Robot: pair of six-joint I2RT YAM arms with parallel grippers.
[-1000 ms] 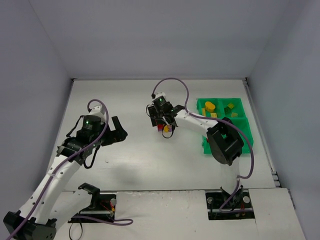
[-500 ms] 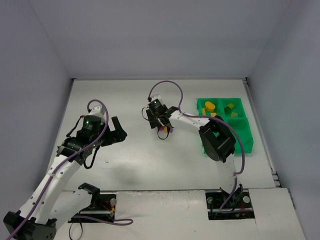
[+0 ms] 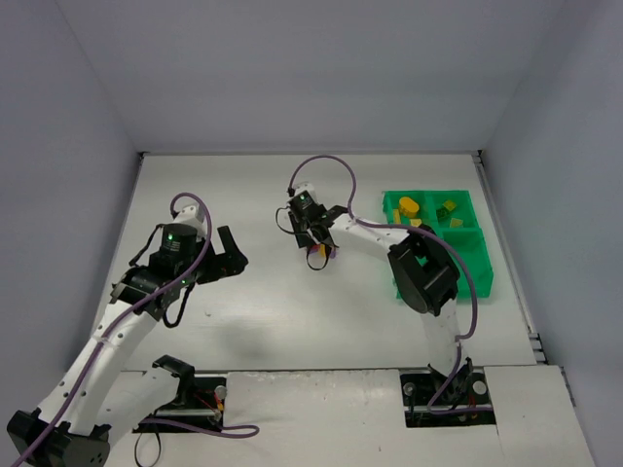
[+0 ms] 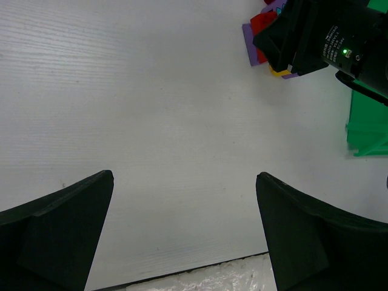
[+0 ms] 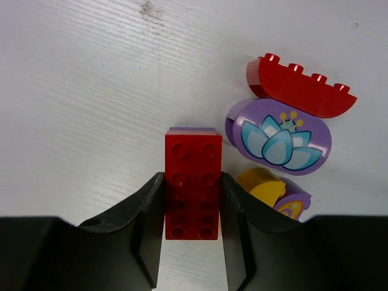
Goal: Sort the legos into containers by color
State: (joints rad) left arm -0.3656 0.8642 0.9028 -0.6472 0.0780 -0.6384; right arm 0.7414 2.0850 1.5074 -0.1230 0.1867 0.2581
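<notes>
Grasp step: right claw pinches red rectangular brick mid-desk, left claw wide; next lift it over to green tray

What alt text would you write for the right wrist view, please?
The right hand grips a red brick by its long sides on a white table. To the right of it lie a purple oval piece with a flower, a curved red brick and a yellow piece.

White arms, purple cables, black left tool.
</notes>
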